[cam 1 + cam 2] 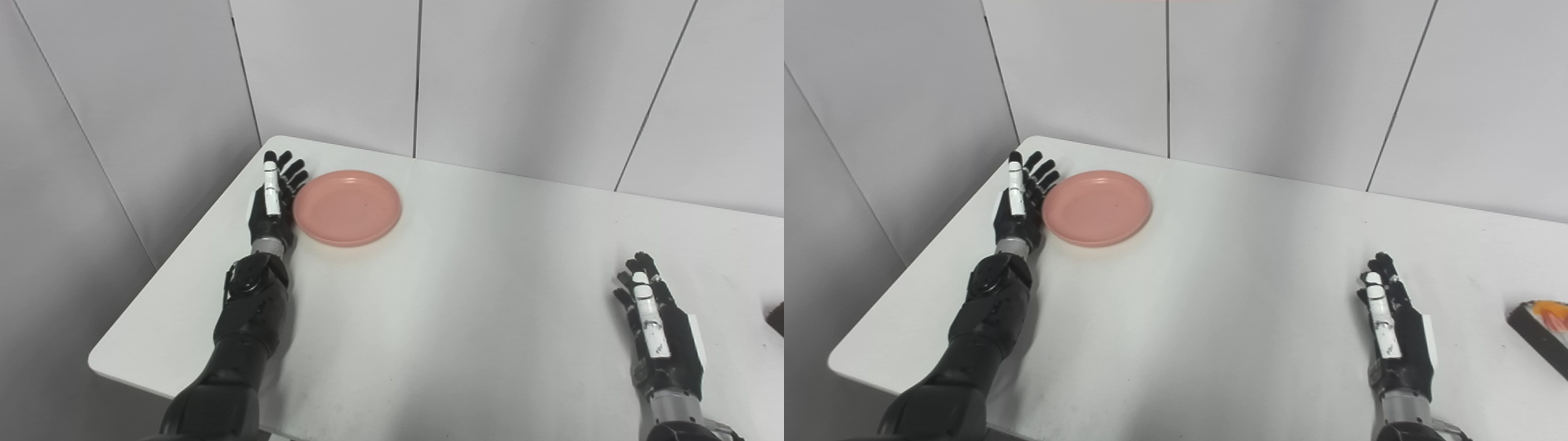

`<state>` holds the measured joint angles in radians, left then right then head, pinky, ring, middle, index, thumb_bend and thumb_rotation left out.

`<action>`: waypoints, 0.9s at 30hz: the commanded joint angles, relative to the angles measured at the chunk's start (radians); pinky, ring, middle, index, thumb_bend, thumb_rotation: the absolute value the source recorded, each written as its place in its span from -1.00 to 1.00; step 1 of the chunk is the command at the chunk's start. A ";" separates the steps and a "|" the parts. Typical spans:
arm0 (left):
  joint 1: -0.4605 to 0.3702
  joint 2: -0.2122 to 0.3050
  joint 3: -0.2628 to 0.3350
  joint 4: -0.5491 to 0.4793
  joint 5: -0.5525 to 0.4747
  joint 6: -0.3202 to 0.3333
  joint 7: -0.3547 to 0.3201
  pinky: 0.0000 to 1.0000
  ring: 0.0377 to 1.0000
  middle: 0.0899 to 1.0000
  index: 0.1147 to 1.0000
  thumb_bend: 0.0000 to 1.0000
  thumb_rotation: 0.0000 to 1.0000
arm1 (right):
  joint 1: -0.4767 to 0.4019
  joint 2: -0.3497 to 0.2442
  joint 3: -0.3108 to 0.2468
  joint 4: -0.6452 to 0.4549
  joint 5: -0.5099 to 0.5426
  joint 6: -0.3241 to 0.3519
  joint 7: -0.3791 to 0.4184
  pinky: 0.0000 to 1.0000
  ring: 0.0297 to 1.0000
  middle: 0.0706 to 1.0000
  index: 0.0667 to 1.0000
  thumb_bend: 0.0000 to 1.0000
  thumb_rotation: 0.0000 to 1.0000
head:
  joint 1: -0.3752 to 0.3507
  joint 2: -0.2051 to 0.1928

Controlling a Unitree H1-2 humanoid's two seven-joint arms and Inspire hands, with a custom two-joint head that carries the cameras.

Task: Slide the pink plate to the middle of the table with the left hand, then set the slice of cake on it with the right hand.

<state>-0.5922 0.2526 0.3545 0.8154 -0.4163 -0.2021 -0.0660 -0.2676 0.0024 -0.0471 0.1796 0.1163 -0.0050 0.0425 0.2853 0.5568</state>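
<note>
The pink plate [347,207] lay flat in the far left part of the white surface [465,294], and the left hand [272,202] stood edge-on just beside its left rim, the fingers [293,173] straight and slightly fanned, holding nothing; the fingertips reached past the plate's far left curve, and the palm side appeared to touch the rim, though the view did not settle whether there was contact. The right hand [1393,331] rested near the front right of the surface, well apart from the plate, its fingers [1381,266] likewise extended, a little apart and empty. The slice of cake [1540,327] sat at the right edge of the right eye view, to the right of the right hand and apart from it, dark along its side with orange and white on top; only part of it showed. The surface was plain white with rounded corners, set into a corner of pale grey wall panels [520,86] with thin dark seams. The plate sat near the far edge and the left edge, with a broad bare stretch of surface between it and the right hand.
</note>
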 commanded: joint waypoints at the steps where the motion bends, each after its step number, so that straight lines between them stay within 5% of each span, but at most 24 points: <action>1: -0.016 0.006 0.000 -0.015 -0.010 0.024 -0.021 0.71 0.67 0.63 0.62 0.56 1.00 | -0.007 -0.001 0.003 -0.018 -0.006 -0.036 0.002 0.85 0.83 0.84 0.82 -0.02 0.52 | -0.003 0.000; 27: 0.044 -0.074 -0.150 -0.166 0.078 0.128 -0.081 0.71 0.67 0.63 0.62 0.48 1.00 | -0.001 -0.003 0.012 -0.036 -0.024 -0.033 0.006 0.87 0.86 0.86 0.85 -0.07 0.61 | -0.021 0.013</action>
<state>-0.5397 0.1864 0.2111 0.6637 -0.3512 -0.0918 -0.1453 -0.2535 -0.0032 -0.0331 0.1633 0.0819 -0.0049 0.0448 0.2654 0.5691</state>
